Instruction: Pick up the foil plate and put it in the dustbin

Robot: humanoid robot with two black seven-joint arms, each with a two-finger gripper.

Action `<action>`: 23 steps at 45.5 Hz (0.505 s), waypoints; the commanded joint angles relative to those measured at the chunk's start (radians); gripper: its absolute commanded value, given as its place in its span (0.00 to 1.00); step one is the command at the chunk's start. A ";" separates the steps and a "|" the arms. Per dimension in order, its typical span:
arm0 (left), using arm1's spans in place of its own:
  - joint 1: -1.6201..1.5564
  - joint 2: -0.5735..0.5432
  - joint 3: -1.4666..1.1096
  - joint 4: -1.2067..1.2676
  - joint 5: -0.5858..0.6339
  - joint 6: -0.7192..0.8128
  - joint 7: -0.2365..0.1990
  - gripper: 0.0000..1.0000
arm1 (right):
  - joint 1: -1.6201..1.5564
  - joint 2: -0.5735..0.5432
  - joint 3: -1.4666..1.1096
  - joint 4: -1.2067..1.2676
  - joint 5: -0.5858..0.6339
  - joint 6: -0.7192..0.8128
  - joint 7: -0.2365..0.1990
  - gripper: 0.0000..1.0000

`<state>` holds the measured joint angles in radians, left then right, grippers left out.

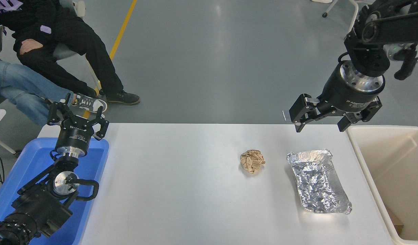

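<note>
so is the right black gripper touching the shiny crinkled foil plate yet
Apart. The head view shows the right gripper open, hanging near the table's far edge, with bare white tabletop between its fingertips and the foil plate.

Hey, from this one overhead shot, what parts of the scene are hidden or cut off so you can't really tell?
Head view only:
- Dustbin: right side and near end cut off by the picture's edges; most of its floor is out of view.
- Blue tray: largely covered by the parked left arm, its left pincer open above it.
- Foil plate: underside unseen.
- Right pincer: open; its arm is cut off at the top right.
- Seated people: upper bodies cropped.
</note>
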<state>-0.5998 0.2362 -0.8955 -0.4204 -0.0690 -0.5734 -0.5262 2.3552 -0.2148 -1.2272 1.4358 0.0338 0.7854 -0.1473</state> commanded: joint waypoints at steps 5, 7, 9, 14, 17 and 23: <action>0.000 0.000 0.004 0.000 0.002 0.001 0.000 0.99 | -0.001 0.000 0.000 0.000 0.000 0.000 0.000 1.00; 0.000 0.000 0.001 0.000 0.000 0.001 0.002 0.99 | -0.001 0.000 0.000 0.000 0.000 0.000 0.000 1.00; 0.000 0.000 0.001 0.000 0.000 0.000 0.000 0.99 | -0.001 0.000 0.000 0.000 0.000 0.000 0.000 1.00; 0.000 0.000 0.001 0.000 0.000 0.000 0.002 0.99 | 0.003 0.000 0.000 0.000 0.000 0.000 0.000 1.00; 0.000 0.000 0.001 0.000 0.000 0.001 0.000 0.99 | 0.001 0.002 0.000 0.000 0.000 0.000 0.000 1.00; 0.000 0.000 0.001 0.000 0.000 0.001 0.000 0.99 | 0.001 0.003 0.000 0.000 0.000 0.000 0.000 1.00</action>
<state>-0.5998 0.2362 -0.8941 -0.4203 -0.0688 -0.5725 -0.5262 2.3556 -0.2135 -1.2272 1.4358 0.0338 0.7854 -0.1473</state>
